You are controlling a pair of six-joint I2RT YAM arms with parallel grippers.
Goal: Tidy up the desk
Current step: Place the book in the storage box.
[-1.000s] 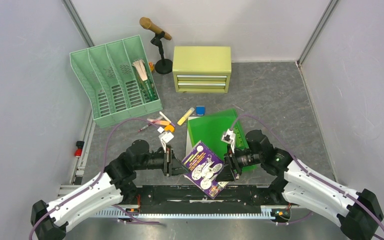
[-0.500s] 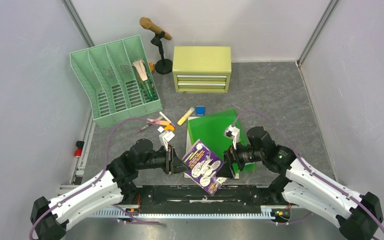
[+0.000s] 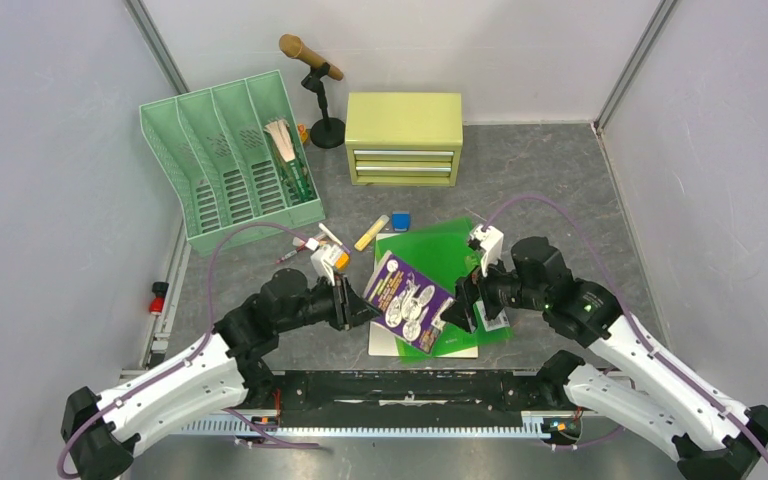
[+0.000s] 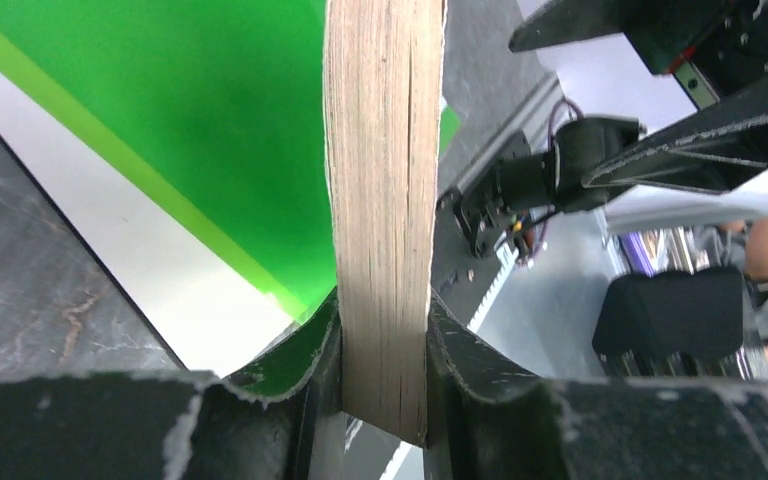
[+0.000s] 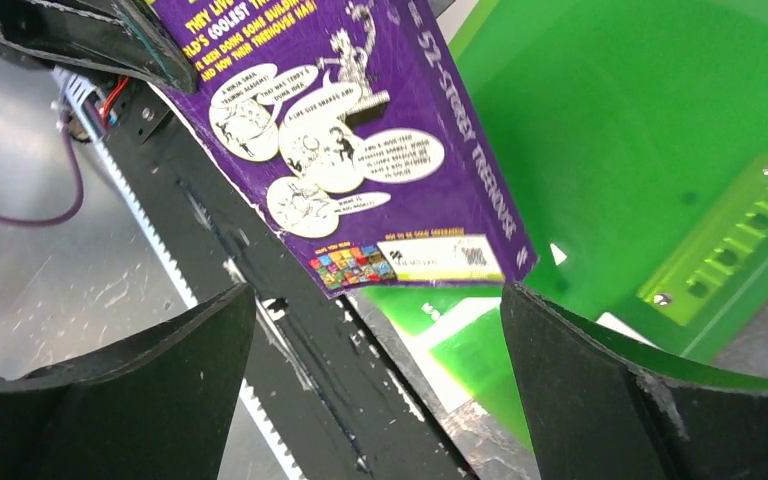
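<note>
While your left gripper point(image 3: 354, 305) clamped the purple paperback point(image 3: 410, 312) | right gripper point(image 3: 462, 312) gaped empty | you needed a level carry.

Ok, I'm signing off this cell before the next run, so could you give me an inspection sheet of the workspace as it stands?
Surface: dark grey mottled desk, pale veins.
Job's things: purple book held tilted above a green folder lying on a white sheet.
Clutter: loose pens, yellow highlighter, small blue block beside the folder; mint file rack, yellow-green cabinet, microphone at the back.
Pincers: left pincer shut on the book's page edge; right pincer open at the book's other end.
Cables: a purple cable loops above each arm.
Surroundings: pale walls; red knob beyond the desk's left edge.
</note>
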